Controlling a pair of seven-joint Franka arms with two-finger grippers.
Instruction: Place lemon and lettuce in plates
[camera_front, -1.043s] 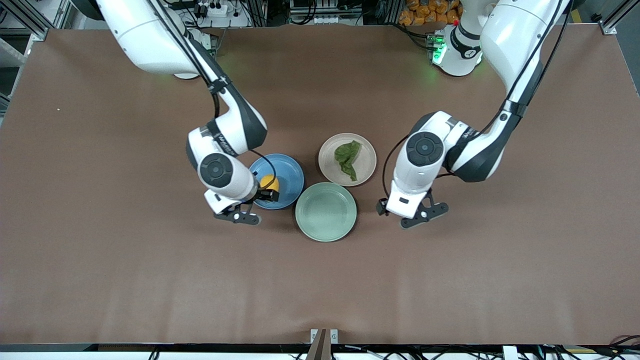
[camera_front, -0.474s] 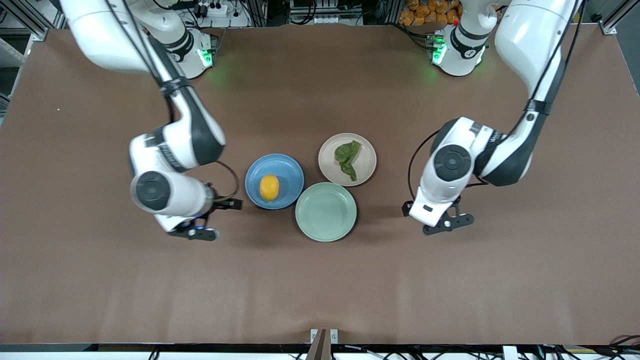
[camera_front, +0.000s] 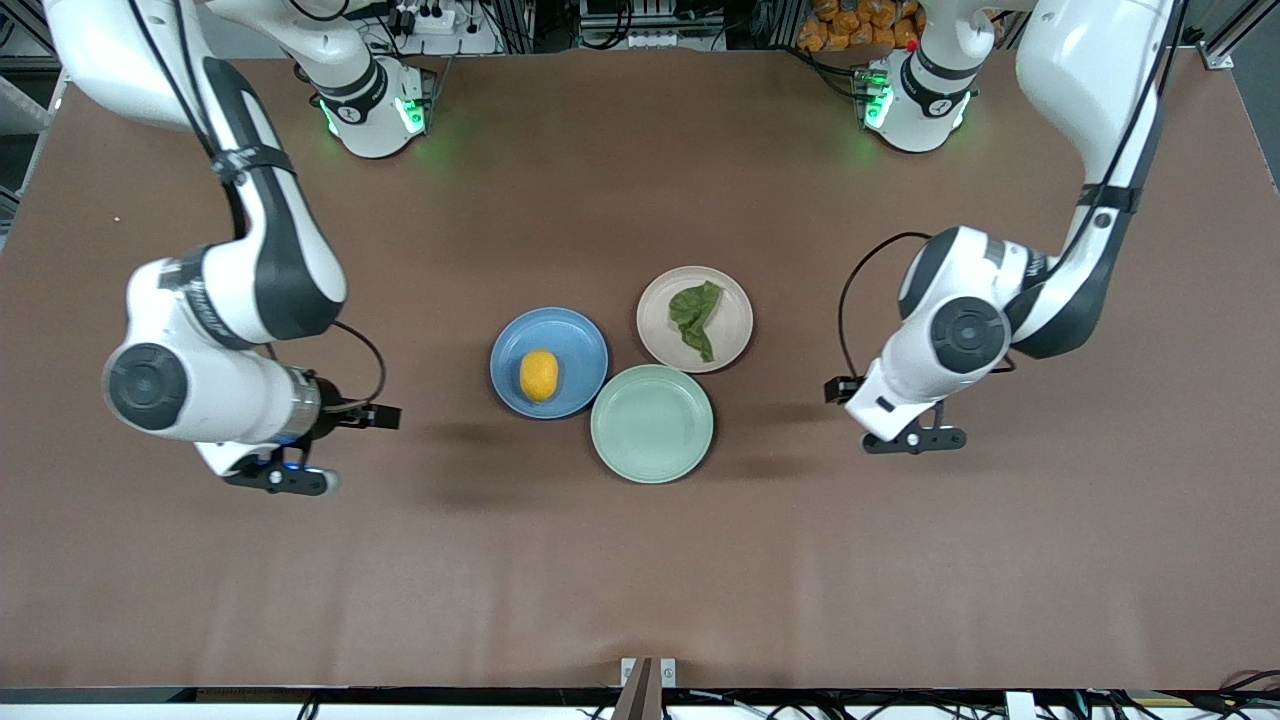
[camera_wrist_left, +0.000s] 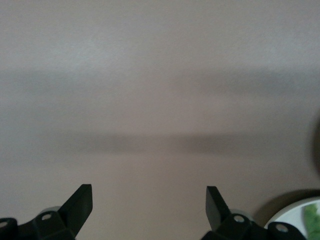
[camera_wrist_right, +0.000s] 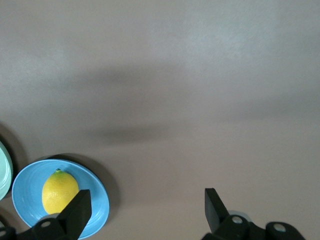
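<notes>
The yellow lemon (camera_front: 539, 375) lies in the blue plate (camera_front: 575, 345). On the beige-pink plate (camera_front: 735, 320) beside it rests the dark green lettuce (camera_front: 697, 315). My right gripper (camera_front: 280, 480) hangs open and empty over bare table, off toward the right arm's end from the blue plate. Its wrist view shows the lemon (camera_wrist_right: 59, 191) in the blue plate (camera_wrist_right: 95, 202), with the gripper (camera_wrist_right: 147, 202) over bare table. My left gripper (camera_front: 915, 440) is open and empty over bare table toward the left arm's end. Its wrist view (camera_wrist_left: 149, 200) catches the beige plate's rim (camera_wrist_left: 292, 220) with a bit of lettuce (camera_wrist_left: 314, 217).
An empty mint-green plate (camera_front: 651, 423) touches both other plates and lies nearer the front camera; its edge (camera_wrist_right: 4, 170) shows in the right wrist view. Brown table mat spreads wide around the plates. The arm bases stand at the table's back edge.
The right gripper has drawn away from over the blue plate toward its own end, leaving the lemon in the plate. The left gripper has also drifted outward from the plates.
</notes>
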